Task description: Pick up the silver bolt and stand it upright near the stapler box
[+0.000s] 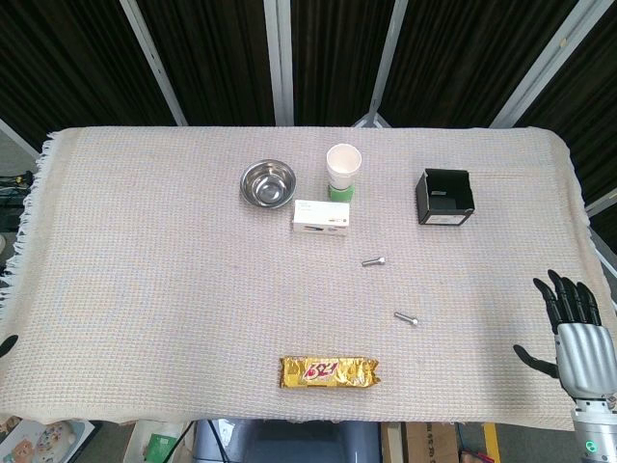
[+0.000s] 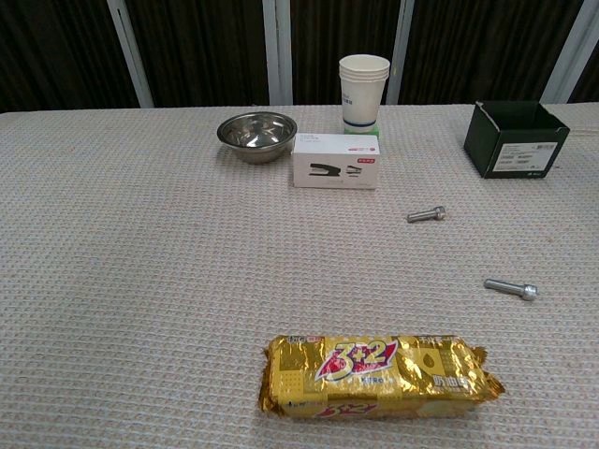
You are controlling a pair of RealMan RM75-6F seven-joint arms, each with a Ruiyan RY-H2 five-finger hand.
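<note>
Two silver bolts lie flat on the woven cloth. One bolt (image 1: 374,260) (image 2: 426,215) lies a short way in front and to the right of the white stapler box (image 1: 321,218) (image 2: 335,160). The other bolt (image 1: 406,317) (image 2: 510,288) lies nearer the front, further right. My right hand (image 1: 574,323) hovers at the table's right edge with fingers spread and nothing in it, well to the right of both bolts. Only a dark tip of my left hand (image 1: 8,344) shows at the left edge; the chest view shows neither hand.
A steel bowl (image 1: 267,181) (image 2: 256,135) sits left of the stapler box, stacked paper cups (image 1: 342,171) (image 2: 363,92) behind it. An open black box (image 1: 444,196) (image 2: 516,137) stands at the back right. A gold biscuit packet (image 1: 329,370) (image 2: 374,376) lies at the front centre.
</note>
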